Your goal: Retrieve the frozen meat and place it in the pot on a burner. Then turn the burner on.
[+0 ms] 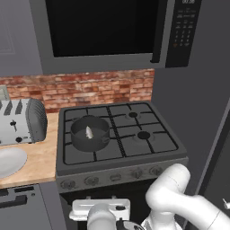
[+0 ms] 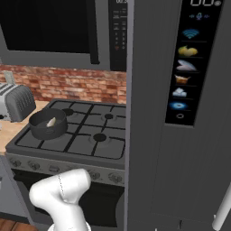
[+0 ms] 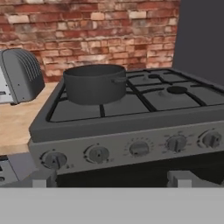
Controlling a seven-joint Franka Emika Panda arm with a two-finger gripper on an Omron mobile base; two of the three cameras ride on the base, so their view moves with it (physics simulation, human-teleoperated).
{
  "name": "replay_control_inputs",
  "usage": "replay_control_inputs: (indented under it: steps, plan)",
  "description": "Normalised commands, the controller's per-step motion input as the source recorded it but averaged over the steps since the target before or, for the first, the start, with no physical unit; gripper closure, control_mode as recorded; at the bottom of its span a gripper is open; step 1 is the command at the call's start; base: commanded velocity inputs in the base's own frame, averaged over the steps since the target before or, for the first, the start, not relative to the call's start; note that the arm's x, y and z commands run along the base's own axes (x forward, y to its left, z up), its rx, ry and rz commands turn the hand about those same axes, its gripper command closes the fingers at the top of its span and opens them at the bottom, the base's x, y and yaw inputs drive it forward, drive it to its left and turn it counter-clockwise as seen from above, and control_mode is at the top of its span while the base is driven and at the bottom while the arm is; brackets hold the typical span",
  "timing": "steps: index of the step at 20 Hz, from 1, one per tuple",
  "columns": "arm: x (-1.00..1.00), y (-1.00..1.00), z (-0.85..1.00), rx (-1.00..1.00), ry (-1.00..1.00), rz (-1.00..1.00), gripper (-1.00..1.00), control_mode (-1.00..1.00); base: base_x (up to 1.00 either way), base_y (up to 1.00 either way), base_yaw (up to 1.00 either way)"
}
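The gripper (image 3: 112,177) is held low in front of the stove, its jaws spread wide and holding nothing. Just ahead, a row of knobs (image 3: 139,148) is set along the stove's front panel; none is yet touched. Beyond them, the pot (image 1: 90,133) is seated on the front left burner, and the frozen meat (image 1: 89,133) is seen lying inside it. The other burners (image 1: 143,134) are left bare. With five similar knobs so close together, the wrong one could easily be turned, lighting an empty burner. Wide jaws could also slip off a small round knob. A toaster (image 1: 22,120) is set on the counter to the left.
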Motion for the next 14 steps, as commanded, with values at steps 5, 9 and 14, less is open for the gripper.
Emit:
replay_control_inputs:
  steps: [5, 9, 14]
  plan:
    - [0.14, 0.0, -0.19, 0.0, -0.09, 0.0, -1.0, -1.0, 0.0, 0.0, 0.0]
    - [0.19, 0.03, -0.13, 0.0, -0.05, 0.0, -1.0, -1.0, 0.0, 0.0, 0.0]
    - [0.24, 0.24, -0.05, 0.0, 0.01, 0.0, -1.0, -1.0, 0.0, 0.0, 0.0]
